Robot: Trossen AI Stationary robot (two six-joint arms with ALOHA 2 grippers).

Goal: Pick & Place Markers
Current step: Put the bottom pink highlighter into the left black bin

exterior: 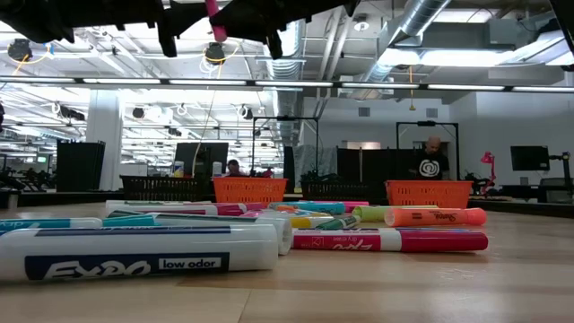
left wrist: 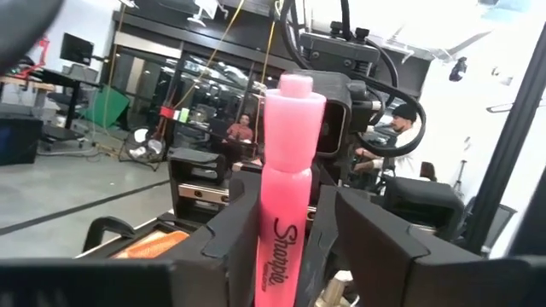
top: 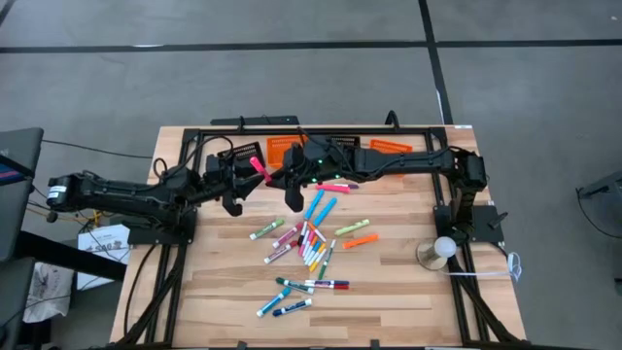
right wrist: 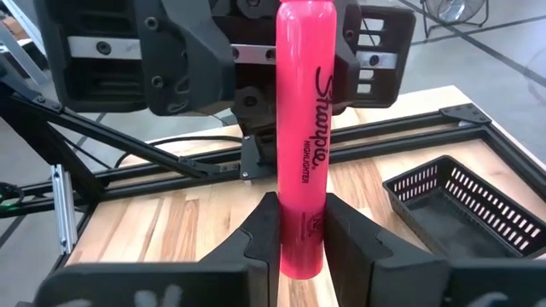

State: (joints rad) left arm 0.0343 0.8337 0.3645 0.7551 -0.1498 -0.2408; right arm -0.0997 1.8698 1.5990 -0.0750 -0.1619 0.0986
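Observation:
A pink Sharpie marker stands nearly upright in the air over the table's far middle, between my two grippers. My right gripper reaches in from the table's right and is shut on it. My left gripper comes from the left, open, with one finger on each side of the marker. A dark gap shows beside one of its fingers. In the low view the marker's lower end pokes down below the arms. Many other markers lie loose on the table. My right gripper pinches the pink marker's body near its lower end between its two fingers. The fingers come from the table's right, slanting slightly down, and lie across the marker. The marker is lifted clear of the table and stands nearly upright, its upper part rising between the left fingers.
Two orange baskets and two black mesh baskets sit along the far edge. A white round object stands at the right. Markers lie close to the low camera.

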